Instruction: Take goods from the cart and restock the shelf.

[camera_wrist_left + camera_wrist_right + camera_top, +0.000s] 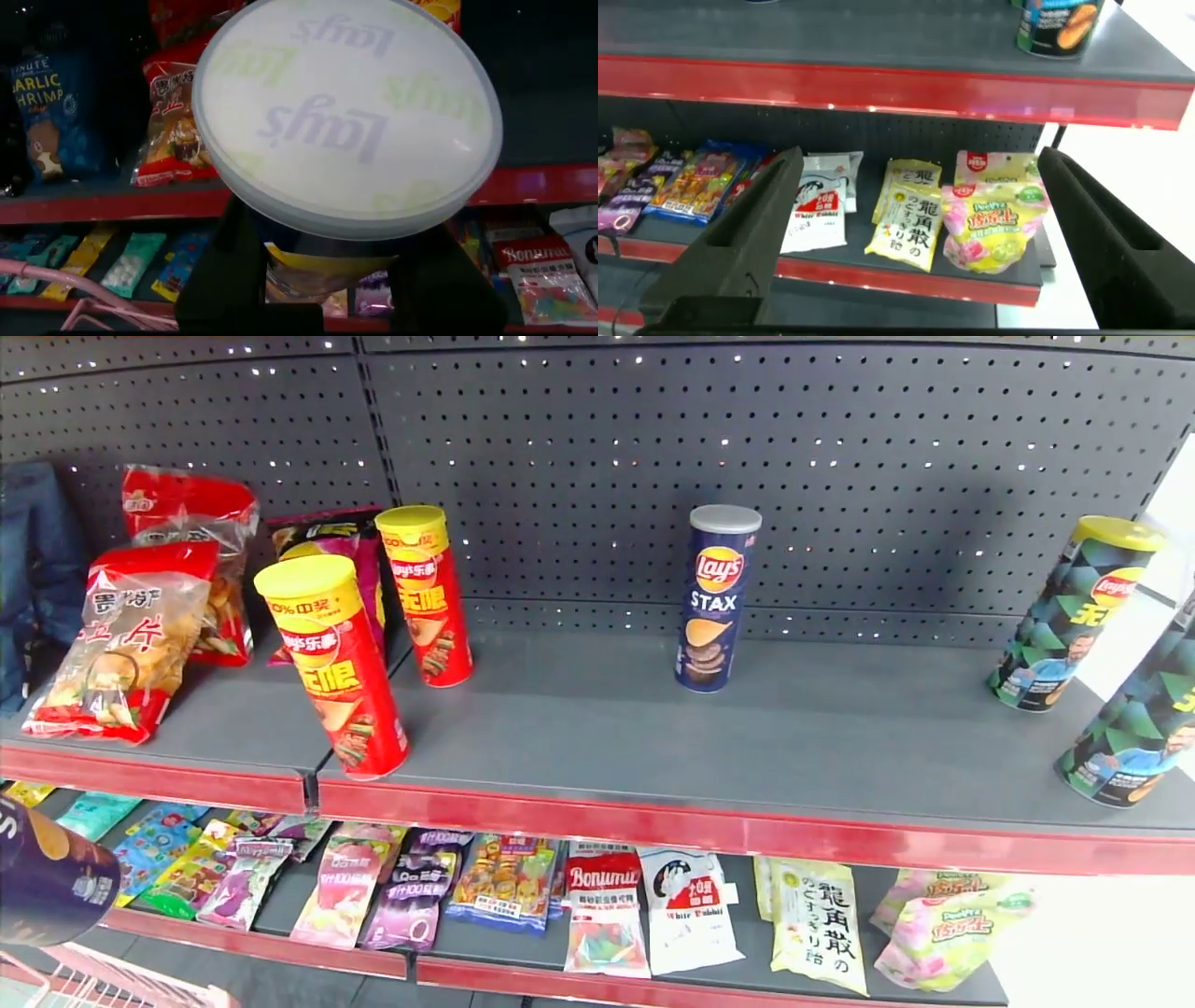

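Chip can [346,112] clamped in left gripper [332,275], near pink cart [131,980].

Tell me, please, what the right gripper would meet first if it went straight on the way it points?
Probably the yellow candy bag on the lower shelf, centred between its open jaws, though depth is unclear.

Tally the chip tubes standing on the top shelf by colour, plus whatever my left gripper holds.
Red cardboard tubes with yellow lids: 2
Dark blue tube with grey lid: 1
Black-and-teal patterned tubes with yellow lids: 2
Dark blue white-lidded tube in the left gripper: 1
Total: 6
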`<state>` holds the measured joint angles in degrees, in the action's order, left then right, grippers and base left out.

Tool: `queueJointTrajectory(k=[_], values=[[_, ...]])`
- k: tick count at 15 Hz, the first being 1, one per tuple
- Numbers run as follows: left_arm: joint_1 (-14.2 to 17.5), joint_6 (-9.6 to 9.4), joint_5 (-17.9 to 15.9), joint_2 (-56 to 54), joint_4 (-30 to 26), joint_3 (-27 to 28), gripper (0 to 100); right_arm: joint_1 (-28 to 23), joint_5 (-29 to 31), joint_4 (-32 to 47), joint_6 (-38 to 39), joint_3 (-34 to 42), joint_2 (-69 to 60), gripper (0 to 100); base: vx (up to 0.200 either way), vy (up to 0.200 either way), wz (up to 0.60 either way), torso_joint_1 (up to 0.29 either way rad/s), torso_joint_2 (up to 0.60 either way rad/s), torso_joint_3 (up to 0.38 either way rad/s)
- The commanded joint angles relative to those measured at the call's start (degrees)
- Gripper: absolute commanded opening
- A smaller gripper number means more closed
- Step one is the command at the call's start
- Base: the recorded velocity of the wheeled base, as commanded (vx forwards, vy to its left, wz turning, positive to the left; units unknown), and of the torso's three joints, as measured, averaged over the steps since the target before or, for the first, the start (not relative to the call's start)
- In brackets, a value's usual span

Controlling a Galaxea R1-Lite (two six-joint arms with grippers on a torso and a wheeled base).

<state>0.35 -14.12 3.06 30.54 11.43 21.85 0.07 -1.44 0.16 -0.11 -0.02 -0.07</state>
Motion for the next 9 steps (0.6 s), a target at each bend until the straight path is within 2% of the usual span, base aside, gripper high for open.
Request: queueJointTrajectory(k=[1,4,6,7,8,9], values=[[-0.09,-0.82,-0.34,-1.62,-0.01,-0.75,0,0.01,-0.06,-0.07,0.02,0.02,0.07,100,0.000,0.000,0.00,0.000,0.00,0.000],[-0.27,-1.26,-3.06,-8.56,-1.77,-3.65,0,0.19,-0.14,0.02,-0.15,0.02,0.69,100,0.000,0.000,0.00,0.000,0.00,0.000],[-0.44,-1.18,-4.03,-14.63,-10.12,-2.77,0,0.10,-0.41,-0.07,-0.59,-0.06,0.34,100,0.000,0.000,0.00,0.000,0.00,0.000],[-0.97,-0.91,-5.52,-17.00,-14.51,-1.45,0,0.10,-2.43,-0.33,-1.21,-0.94,0.25,100,0.000,0.000,0.00,0.000,0.00,0.000],[-2.02,-0.47,-8.51,-18.85,-17.59,-0.40,0,0.45,-5.24,0.19,-1.12,-8.94,6.49,100,0.000,0.000,0.00,0.000,0.00,0.000],[-2.99,0.85,-10.53,-19.38,-18.03,0.04,0,0.54,-5.59,-0.16,-0.15,-17.11,15.98,100,0.000,0.000,0.00,0.000,0.00,0.000]])
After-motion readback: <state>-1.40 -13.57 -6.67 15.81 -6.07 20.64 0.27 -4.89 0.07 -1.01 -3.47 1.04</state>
